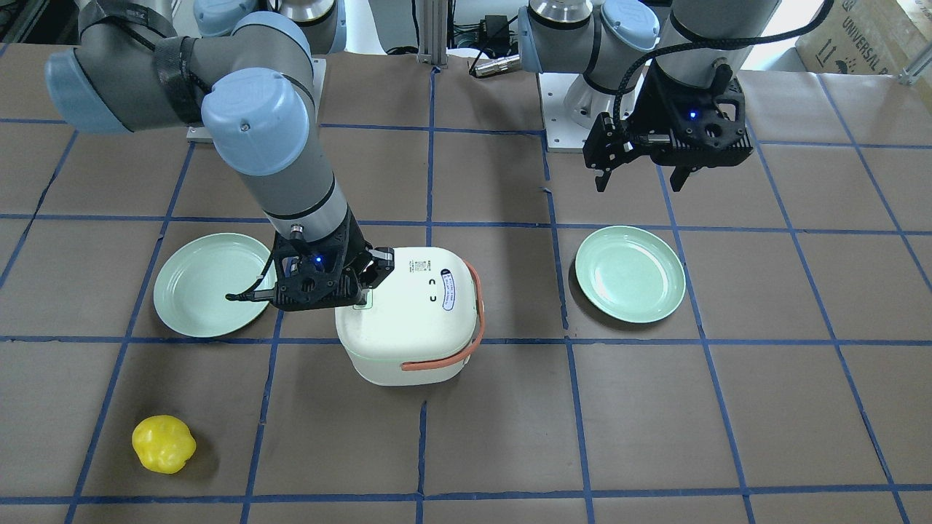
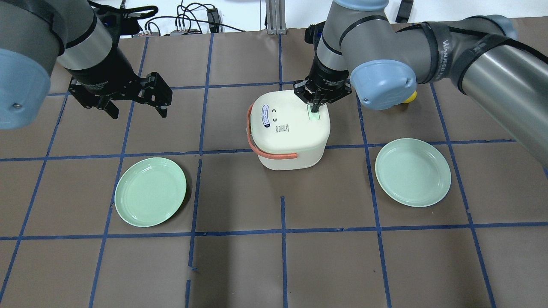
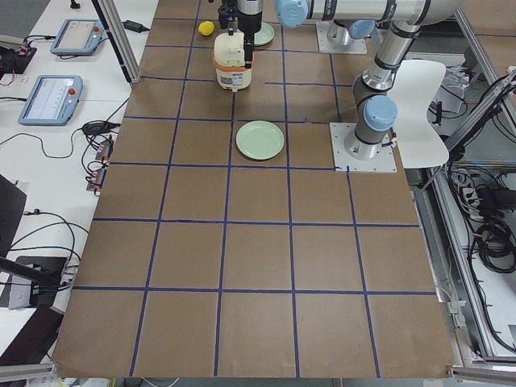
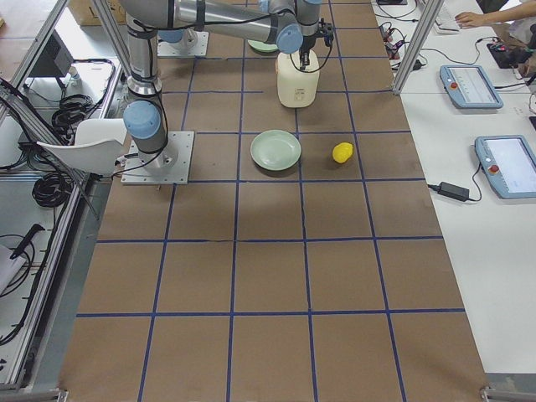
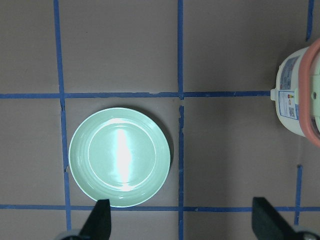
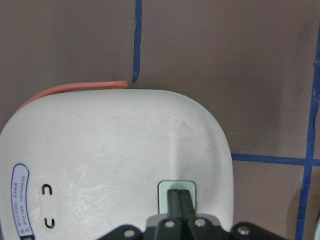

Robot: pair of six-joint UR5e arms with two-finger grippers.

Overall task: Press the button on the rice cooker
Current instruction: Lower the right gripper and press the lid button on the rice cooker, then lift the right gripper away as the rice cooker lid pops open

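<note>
The button (image 6: pixel 165 192), a pale green tab, sits near one edge of the rice cooker (image 2: pixel 291 128) lid, on the side away from the orange handle (image 2: pixel 252 143). The cooker stands mid-table between two green plates (image 2: pixel 150 191) (image 2: pixel 413 172). The right gripper (image 6: pixel 179 197) points straight down onto the tab with its fingers pinched together and holding nothing. The tips look to be touching it (how hard, I can't tell). So the button lies directly below that tool, and I'd judge the press to be a plain downward push. The left gripper (image 2: pixel 139 109) hangs well apart, spread wide and empty.
</note>
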